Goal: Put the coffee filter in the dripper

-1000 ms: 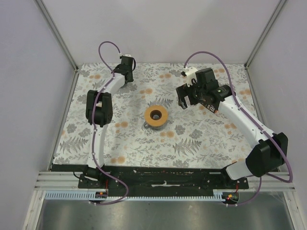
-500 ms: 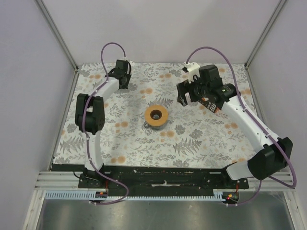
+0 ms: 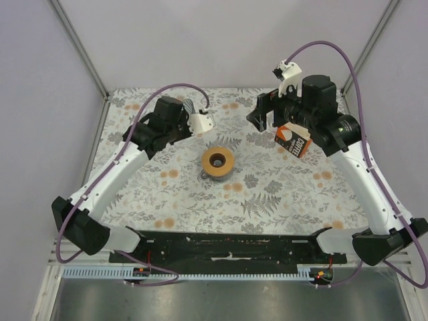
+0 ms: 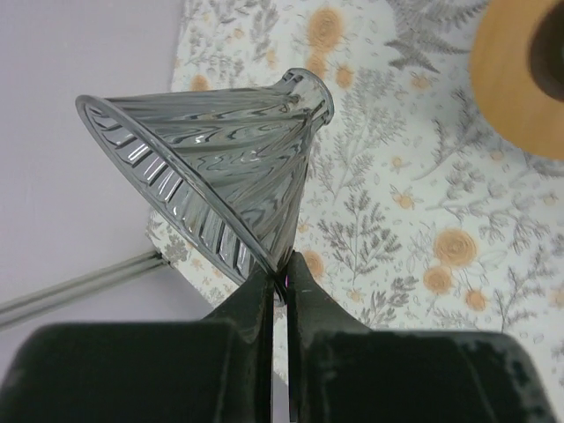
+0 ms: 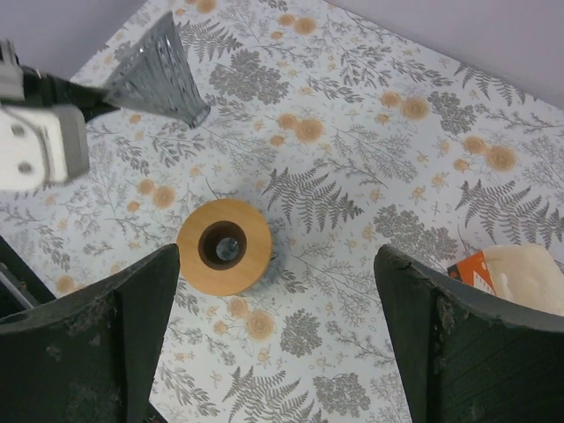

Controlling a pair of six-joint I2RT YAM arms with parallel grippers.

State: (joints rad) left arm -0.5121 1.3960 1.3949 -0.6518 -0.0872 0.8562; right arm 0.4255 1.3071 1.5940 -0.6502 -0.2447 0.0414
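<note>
My left gripper [image 4: 280,273] is shut on the rim of the dripper's ribbed see-through grey cone [image 4: 220,167] and holds it tilted above the table, tip pointing away. In the top view the cone [image 3: 188,106] hangs back left of the orange-brown ring collar [image 3: 217,161]. The ring sits around the top of a glass carafe, with a dark hole in its middle [image 5: 224,246]. My right gripper [image 5: 278,264] is open and empty, high above the table and right of the ring [image 3: 261,118]. No loose white coffee filter shows.
An orange-and-white carton [image 3: 294,139] lies at the back right under my right arm; its corner with a cream surface shows in the right wrist view [image 5: 507,269]. The floral table [image 3: 281,194] is bounded by grey walls at the back and sides.
My left arm has risen from the back left corner, carrying the grey cone. My right arm has pulled back and up to the right, uncovering the carton.
</note>
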